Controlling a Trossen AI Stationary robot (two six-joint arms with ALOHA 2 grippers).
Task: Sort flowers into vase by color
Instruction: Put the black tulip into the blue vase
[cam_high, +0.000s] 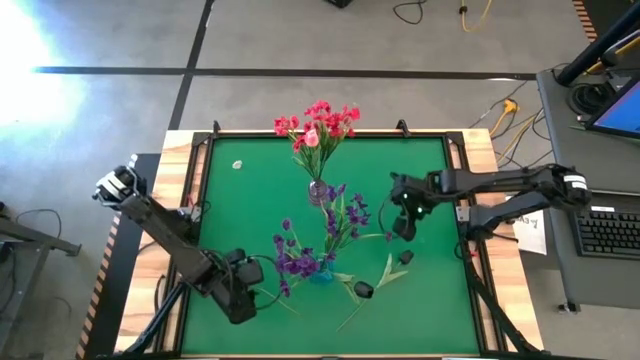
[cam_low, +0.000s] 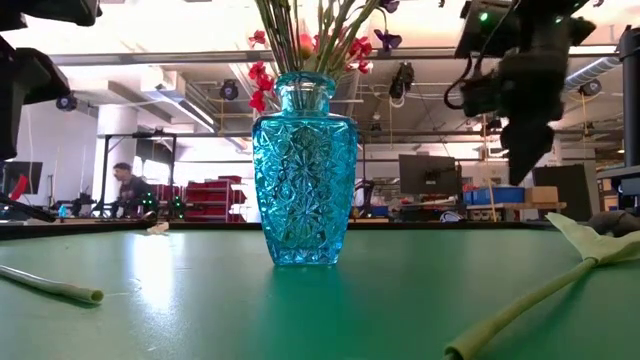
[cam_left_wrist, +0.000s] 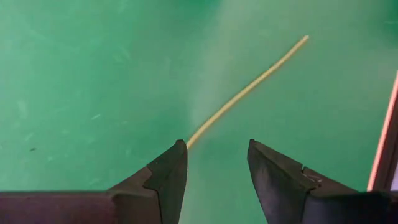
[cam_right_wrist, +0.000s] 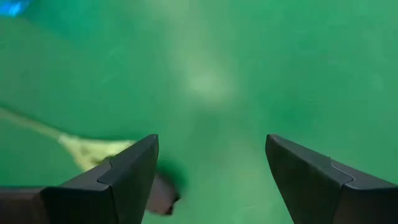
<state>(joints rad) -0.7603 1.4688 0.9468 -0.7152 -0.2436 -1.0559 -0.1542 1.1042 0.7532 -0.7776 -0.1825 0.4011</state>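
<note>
Done so far: The red flowers (cam_high: 318, 122) stand in a clear vase (cam_high: 319, 192) near the far middle of the desk (cam_high: 250, 200). The purple flowers (cam_high: 300, 255) stand in a blue vase (cam_low: 303, 170) nearer the front. Each color has its own vase, so most of the job looks done.

Still to do: Two flowers have dark heads: one lies flat on the desk, the other leans out of the blue vase. Their color is hard to tell. No third vase shows, so I cannot tell where they should go.

First dark flower: This flower (cam_high: 368, 292) stands in the blue vase and leans out to the right. Its dark head points toward the middle of the desk, and its stem runs down into the vase.

Second dark flower: This second flower (cam_high: 397, 263) lies just beside the first, a bit further right. It lies at a slant, head up toward the back right, stem toward the front left.

Bare stem: A thin stem (cam_left_wrist: 249, 90) lies flat near the front left, with its cut end pointing right, toward the front middle.

Left end effector: The left end effector (cam_left_wrist: 214, 180) is low over that thin stem. It is partly open and holds nothing.

Right end effector: The right end effector (cam_right_wrist: 211, 180) hangs above the second flower. It is wide open and holds nothing.
</note>
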